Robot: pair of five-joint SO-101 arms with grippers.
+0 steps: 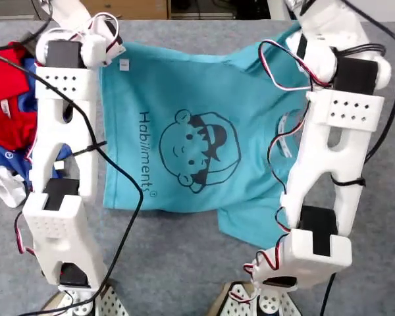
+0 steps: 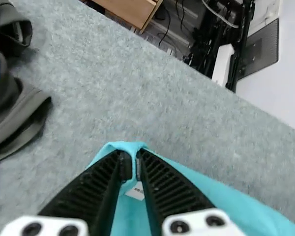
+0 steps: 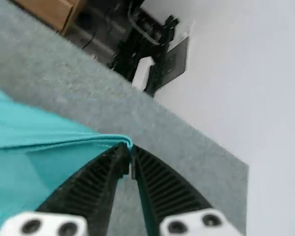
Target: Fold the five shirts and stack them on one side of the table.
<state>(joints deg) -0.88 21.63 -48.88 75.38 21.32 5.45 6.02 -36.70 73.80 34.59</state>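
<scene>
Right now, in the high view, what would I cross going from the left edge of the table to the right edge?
Pile of red, blue and white clothes → left arm → teal shirt, spread open → right arm.

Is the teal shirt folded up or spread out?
Spread out. The teal shirt is open, its far edge lifted off the table, its printed face showing, while the left gripper and right gripper each pinch its edge.

Wooden cabinet (image 2: 132, 10) (pale) beyond grey table (image 2: 137, 88).
</scene>
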